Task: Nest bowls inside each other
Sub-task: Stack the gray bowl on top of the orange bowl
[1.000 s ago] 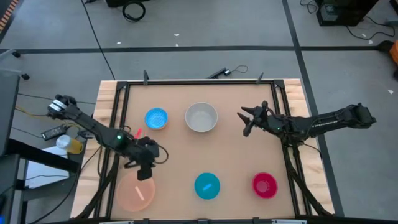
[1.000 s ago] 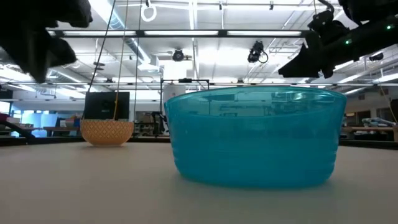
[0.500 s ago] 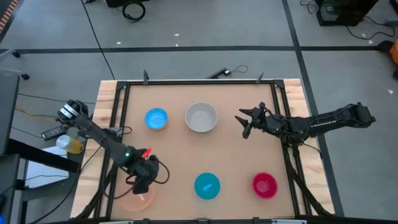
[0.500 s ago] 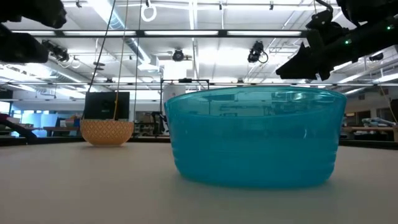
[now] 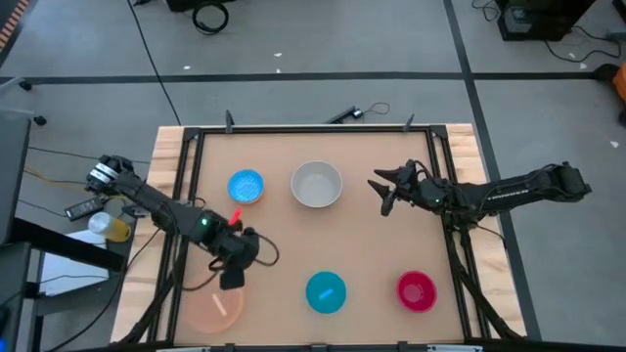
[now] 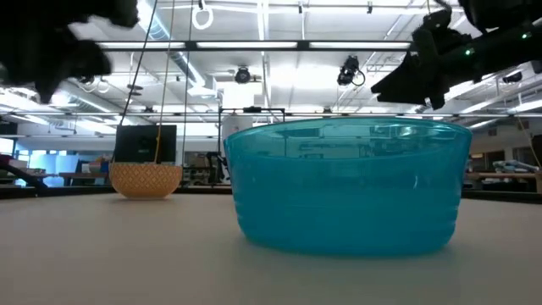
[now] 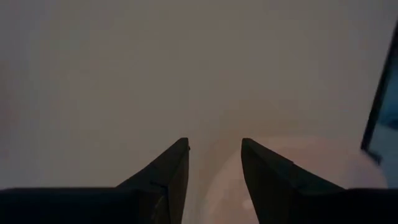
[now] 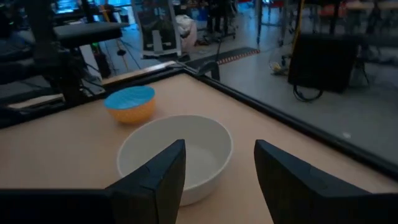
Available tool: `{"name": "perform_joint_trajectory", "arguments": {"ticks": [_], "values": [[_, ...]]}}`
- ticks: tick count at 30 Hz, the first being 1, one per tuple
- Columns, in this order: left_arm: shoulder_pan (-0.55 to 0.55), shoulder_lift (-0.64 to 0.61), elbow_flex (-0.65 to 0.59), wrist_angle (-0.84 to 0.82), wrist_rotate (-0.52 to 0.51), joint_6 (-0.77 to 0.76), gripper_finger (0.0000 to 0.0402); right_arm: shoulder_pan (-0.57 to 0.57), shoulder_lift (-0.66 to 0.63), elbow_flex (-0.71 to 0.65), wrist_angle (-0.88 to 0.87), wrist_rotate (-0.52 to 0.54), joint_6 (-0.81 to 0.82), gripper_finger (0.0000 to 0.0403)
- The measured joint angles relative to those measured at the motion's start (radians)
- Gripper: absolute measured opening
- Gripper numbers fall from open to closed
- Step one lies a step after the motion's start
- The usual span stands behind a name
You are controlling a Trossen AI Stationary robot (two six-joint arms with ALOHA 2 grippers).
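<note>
Five bowls rest on their bases on the table. The pale peach bowl (image 5: pixel 211 307) is near left, the teal bowl (image 5: pixel 326 291) near centre, and the magenta bowl (image 5: pixel 417 290) near right. The light blue bowl (image 5: pixel 245 186) and the white-grey bowl (image 5: pixel 316 185) sit farther back. My left gripper (image 5: pixel 233 278) points down, open, over the peach bowl's far right rim (image 7: pixel 292 155); nothing is between its fingers. My right gripper (image 5: pixel 381 192) hovers open and roughly level, right of the white-grey bowl (image 8: pixel 176 155).
A black frame (image 5: pixel 313 128) borders the tabletop on the far side and both flanks. The teal bowl (image 6: pixel 351 186) fills the low view, with the light blue bowl (image 6: pixel 146 179), tan on its outside, behind it to the left. Bare tabletop lies between the two rows of bowls.
My left gripper first dipped toward the table's near edge over the peach bowl. It then came back toward the far edge and a little to the right. The peach bowl has stayed in place. My right arm has held its place.
</note>
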Motion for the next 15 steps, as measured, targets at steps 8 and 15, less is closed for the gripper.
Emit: {"name": "perform_joint_trajectory", "arguments": {"ticks": [8,15], "values": [[0.344,-0.005,0.041,0.138,-0.405,0.062,0.0151,-0.083,0.074,0.0,-0.008,-0.036,0.117,0.0197],[0.65,0.11,0.031,0.539,-0.294,0.327,0.0151,-0.107,0.102,0.0,-0.017,-0.055,0.106,0.0197]]}}
